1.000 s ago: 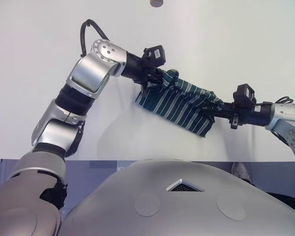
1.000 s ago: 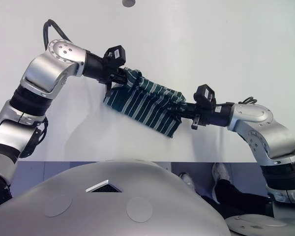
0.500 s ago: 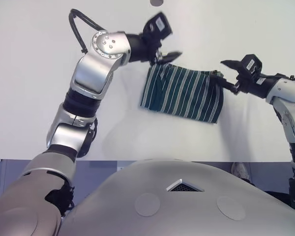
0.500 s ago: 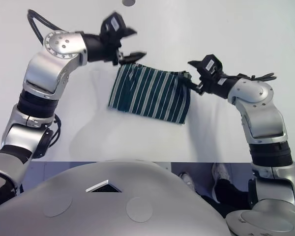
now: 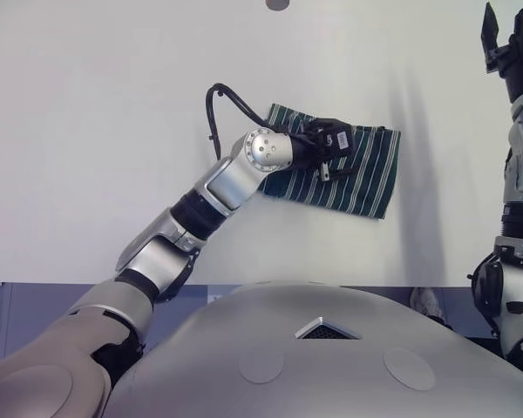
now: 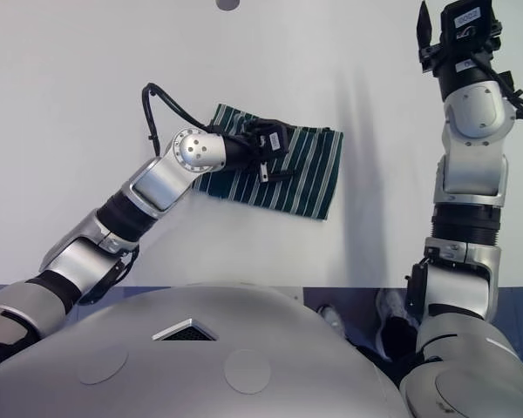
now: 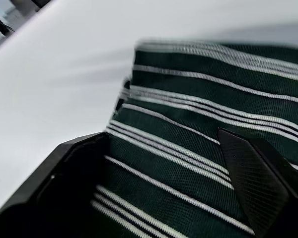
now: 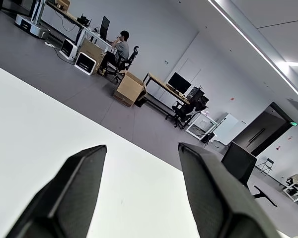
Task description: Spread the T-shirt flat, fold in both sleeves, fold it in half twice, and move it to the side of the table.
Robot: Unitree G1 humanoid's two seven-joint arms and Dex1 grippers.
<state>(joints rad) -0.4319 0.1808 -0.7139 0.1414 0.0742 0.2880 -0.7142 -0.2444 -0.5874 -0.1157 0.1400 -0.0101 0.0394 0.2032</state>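
Note:
The T-shirt (image 5: 366,178), dark green with white stripes, lies as a folded rectangle on the white table (image 5: 113,131), right of centre. My left gripper (image 5: 342,165) is low over the shirt's middle. In the left wrist view its two black fingers (image 7: 258,188) stand apart, open, with striped cloth (image 7: 198,114) beneath and between them. My right gripper (image 6: 444,35) is raised well above the table at the far right, away from the shirt. In the right wrist view it (image 8: 139,198) is open with nothing between its fingers.
The table's front edge (image 5: 331,284) runs just below the shirt. A small grey disc (image 5: 277,4) sits at the far edge. Bare table surface lies left of the shirt and beyond it. The right wrist view looks across the table into an office room.
Both grippers left the shirt's far corners. The left arm swung down over the middle of the shirt. The right arm lifted up and away to the right. The shirt stays folded.

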